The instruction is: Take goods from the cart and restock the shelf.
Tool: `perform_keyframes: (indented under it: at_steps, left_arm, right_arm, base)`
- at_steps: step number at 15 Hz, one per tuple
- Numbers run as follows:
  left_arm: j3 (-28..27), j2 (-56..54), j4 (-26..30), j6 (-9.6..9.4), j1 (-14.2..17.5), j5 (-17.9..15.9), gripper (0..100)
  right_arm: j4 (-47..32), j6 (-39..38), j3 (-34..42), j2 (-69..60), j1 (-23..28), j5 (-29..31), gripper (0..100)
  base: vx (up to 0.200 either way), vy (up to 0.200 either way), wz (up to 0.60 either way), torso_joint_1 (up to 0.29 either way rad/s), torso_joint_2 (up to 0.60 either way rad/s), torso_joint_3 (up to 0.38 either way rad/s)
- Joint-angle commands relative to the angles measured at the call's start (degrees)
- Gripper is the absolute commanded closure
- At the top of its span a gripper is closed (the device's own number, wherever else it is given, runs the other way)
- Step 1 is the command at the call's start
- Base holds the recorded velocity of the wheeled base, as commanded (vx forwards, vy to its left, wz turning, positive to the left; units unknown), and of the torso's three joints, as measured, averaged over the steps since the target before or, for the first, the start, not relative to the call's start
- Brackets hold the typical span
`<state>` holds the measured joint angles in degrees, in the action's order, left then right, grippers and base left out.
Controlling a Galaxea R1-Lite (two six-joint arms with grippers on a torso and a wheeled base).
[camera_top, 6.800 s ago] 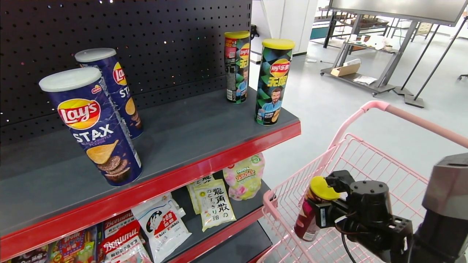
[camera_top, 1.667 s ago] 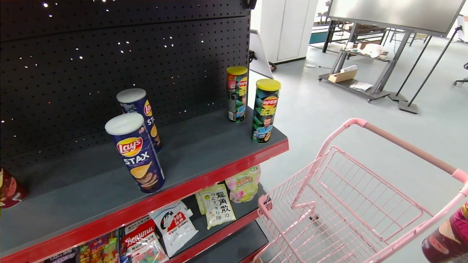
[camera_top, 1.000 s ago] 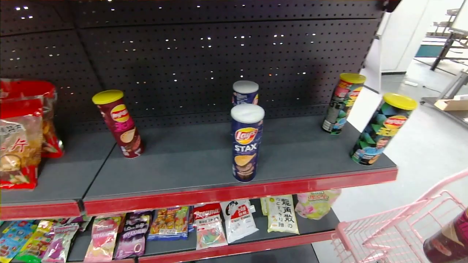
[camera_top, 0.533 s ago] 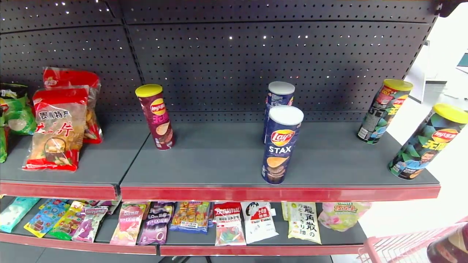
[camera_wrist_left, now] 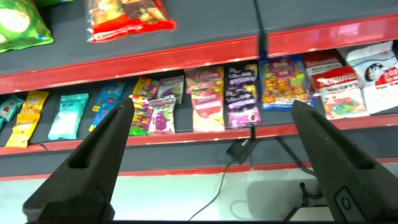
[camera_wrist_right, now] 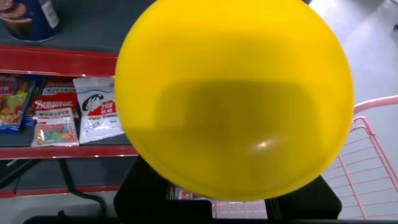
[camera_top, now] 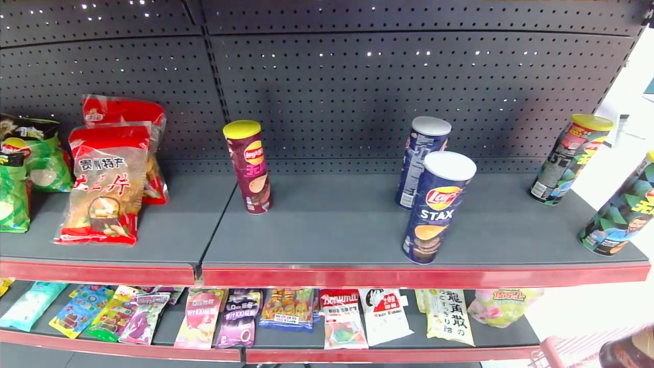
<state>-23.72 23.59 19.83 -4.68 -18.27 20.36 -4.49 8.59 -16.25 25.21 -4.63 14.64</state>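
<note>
Plainly, right gripper (camera_wrist_right: pixel 227 208) pinches yellow-lidded can (camera_wrist_right: pixel 233 93); left gripper (camera_wrist_left: pixel 211 155) spread before lower-shelf snack packets (camera_wrist_left: pixel 239 93).

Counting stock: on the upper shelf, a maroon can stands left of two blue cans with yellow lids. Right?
No: the head view shows white lids on the front blue can and rear blue can. The maroon can does stand left of them.

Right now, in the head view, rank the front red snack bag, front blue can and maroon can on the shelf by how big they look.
1. front red snack bag
2. front blue can
3. maroon can, though it stands farther back, so that gap is unsure.
</note>
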Motion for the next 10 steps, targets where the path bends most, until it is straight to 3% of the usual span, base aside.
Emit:
perform_keyframes:
  at_steps: [1,4,7,10]
  left_arm:
    - [-0.01,-0.03,0.03,0.02,-0.01,0.03,0]
    - [0.08,-0.03,0.03,0.02,-0.01,0.03,0]
    - [0.17,-0.30,-0.06,-1.38,-0.01,0.03,0]
    - [0.43,-0.56,-0.06,-1.38,0.08,0.03,0]
  right_arm:
    - [0.00,0.02,-0.01,-0.16,-0.03,0.04,100]
    - [0.00,0.02,0.08,-0.25,-0.03,0.04,100]
    - [0.00,0.02,0.25,-0.25,-0.11,0.04,100]
    - [0.00,0.02,0.43,-0.25,-0.20,0.04,100]
  base:
    - [0.000,0.200,0.00,-0.002,0.00,-0.002]
    - [0.000,0.200,0.00,0.001,0.00,0.004]
    - [0.000,0.000,0.00,0.000,0.00,0.000]
    - [0.200,0.000,0.00,0.001,0.00,0.002]
